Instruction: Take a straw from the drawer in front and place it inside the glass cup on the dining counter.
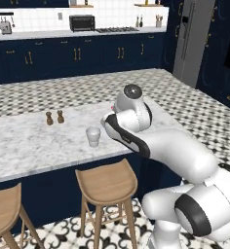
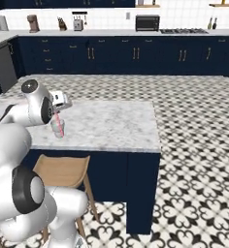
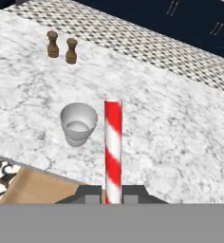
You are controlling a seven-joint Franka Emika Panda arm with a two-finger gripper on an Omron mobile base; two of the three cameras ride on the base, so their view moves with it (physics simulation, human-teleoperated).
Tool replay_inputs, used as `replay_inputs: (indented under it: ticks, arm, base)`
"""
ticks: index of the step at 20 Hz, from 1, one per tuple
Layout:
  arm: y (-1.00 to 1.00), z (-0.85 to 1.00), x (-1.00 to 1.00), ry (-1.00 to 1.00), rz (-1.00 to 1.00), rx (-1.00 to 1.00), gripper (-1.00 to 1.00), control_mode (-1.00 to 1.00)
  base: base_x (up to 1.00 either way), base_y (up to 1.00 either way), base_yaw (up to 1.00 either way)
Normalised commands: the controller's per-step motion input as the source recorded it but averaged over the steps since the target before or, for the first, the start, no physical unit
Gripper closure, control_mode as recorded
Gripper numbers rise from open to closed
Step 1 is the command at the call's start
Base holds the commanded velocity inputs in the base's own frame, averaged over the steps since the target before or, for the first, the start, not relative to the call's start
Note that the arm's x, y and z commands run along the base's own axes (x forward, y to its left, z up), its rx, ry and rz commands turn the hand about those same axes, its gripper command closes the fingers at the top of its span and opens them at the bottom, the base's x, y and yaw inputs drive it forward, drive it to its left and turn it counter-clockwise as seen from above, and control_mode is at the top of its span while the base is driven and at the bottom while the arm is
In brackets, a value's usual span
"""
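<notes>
While the left base view has the arm's white body blocking the claw, the hand view shows it straight on: claw (image 3: pixel 113 195) clenched on the straw (image 3: pixel 113 147), dark tips pressed against its lower end from both sides.

Straw's long axis runs across the claw's own axis in the hand view, free end pointing up in that view. Right base view gives the room-frame answer: straw (image 2: pixel 59 124) is nearly upright, slightly tilted.

Right base view also puts the straw overlapping the glass cup (image 2: pixel 57 130), so from that side I cannot tell whether the tip is in it or merely in front. Hand view settles that: glass cup (image 3: pixel 79 124) sits just beside the straw, to its left in that view, and apart from it.

Cup stands upright on the dining bench (image 3: pixel 180 128), near the stool-side edge, mouth open. Nothing in it, bare bottom visible. Left base view shows the same glass cup (image 1: pixel 93 136) upright on the marble (image 1: pixel 24 141), just left of the forearm.

Two brown shakers (image 3: pixel 61 47) stand side by side farther in on the bench, well apart from the cup; also seen in the left base view (image 1: pixel 54 117). Wooden stool (image 1: pixel 107 182) sits under the bench edge below the cup; its seat corner (image 3: pixel 35 190) shows in the hand view.
</notes>
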Motion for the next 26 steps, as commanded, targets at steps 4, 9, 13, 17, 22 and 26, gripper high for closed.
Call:
replay_inputs:
  ticks: [4, 9, 13, 17, 22, 26]
  arm:
    - [0.15, 0.15, 0.05, 0.00, -0.10, 0.05, 1.00, -1.00]
    - [0.01, 0.48, -0.17, -0.17, 0.00, 0.25, 1.00, -1.00]
    - [-0.02, 0.34, -0.11, -0.20, 0.12, 0.37, 1.00, -1.00]
    - [-0.04, 0.01, 0.03, -0.16, 0.24, 0.35, 1.00, -1.00]
    - [0.03, -0.10, 0.31, -0.03, 0.26, 0.20, 1.00, -1.00]
    - [0.08, -0.20, 0.33, 0.00, 0.17, 0.01, 1.00, -1.00]
  base:
    - [0.17, 0.23, -0.15]
    - [0.00, 0.00, 0.00]
    - [0.00, 0.00, 0.00]
    - [0.00, 0.00, 0.00]
    - [0.00, 0.00, 0.00]
    - [0.00, 0.00, 0.00]
